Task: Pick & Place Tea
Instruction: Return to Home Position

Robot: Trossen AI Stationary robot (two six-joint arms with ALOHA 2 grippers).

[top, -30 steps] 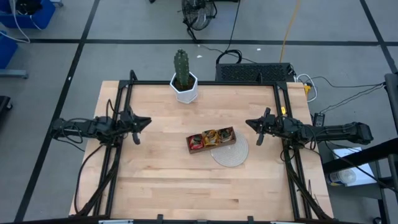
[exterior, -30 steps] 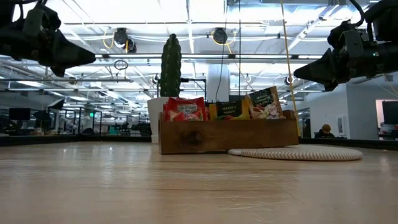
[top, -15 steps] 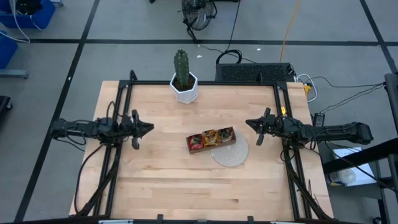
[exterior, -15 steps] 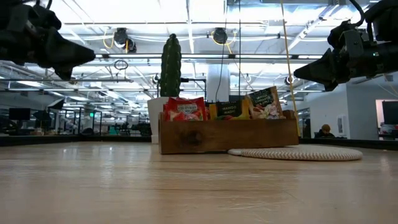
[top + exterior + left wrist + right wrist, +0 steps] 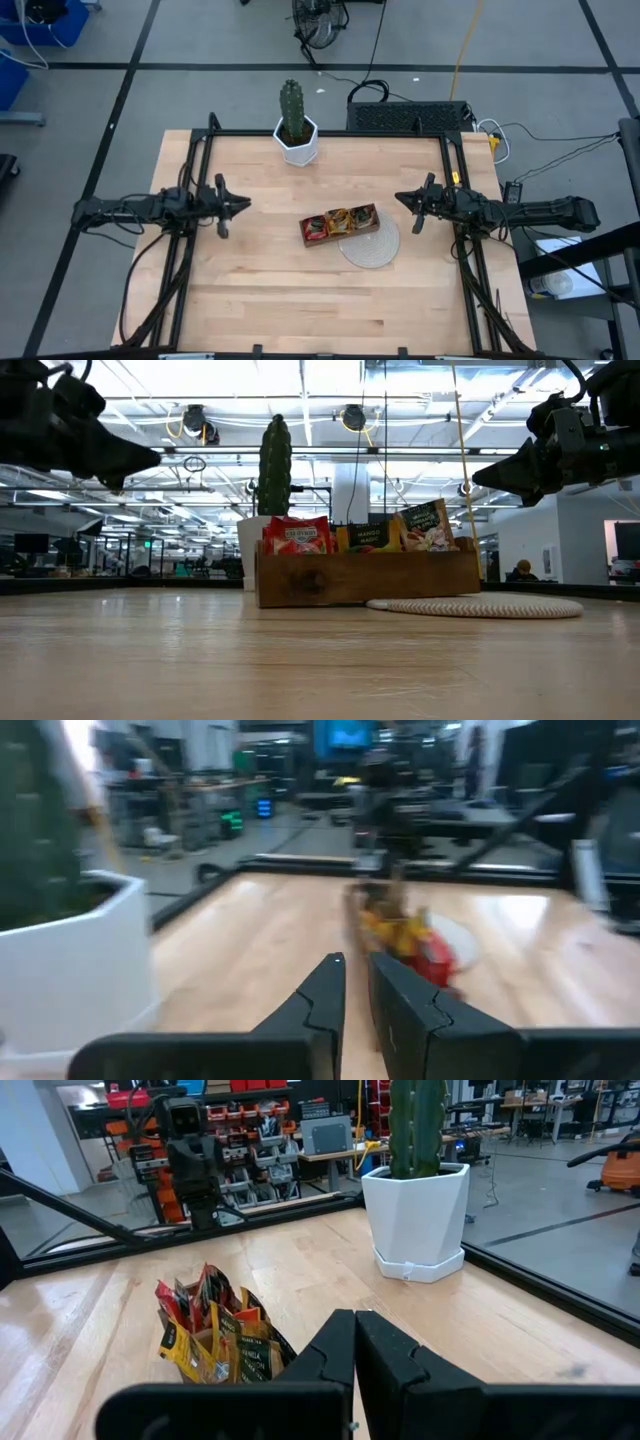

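The tea sachets (image 5: 338, 220) stand upright on their edges in a small brown wooden tray (image 5: 360, 578) near the table's middle: red ones (image 5: 297, 536) at one end, orange-yellow and dark ones beside them. The left wrist view blurs them (image 5: 410, 935), while the right wrist view shows them (image 5: 215, 1335) plainly. My left gripper (image 5: 246, 205) hovers slightly open above the table, left of the tray and pointing at it (image 5: 357, 965). My right gripper (image 5: 399, 198) hovers shut on the tray's right (image 5: 355, 1320), also pointing at it. Both show high above the table in the low view (image 5: 155, 457) (image 5: 478, 475).
A round whitish woven mat (image 5: 375, 248) lies flat against the tray's near right side (image 5: 480, 605). A cactus in a white pot (image 5: 297, 130) stands at the far edge (image 5: 418, 1190). Black frame rails run along the table's left and right sides. Bare wood lies near the front.
My left gripper has moved toward the table's right, closer to the tray, and a little toward the near edge, staying slightly open. The tray and sachets have not moved.
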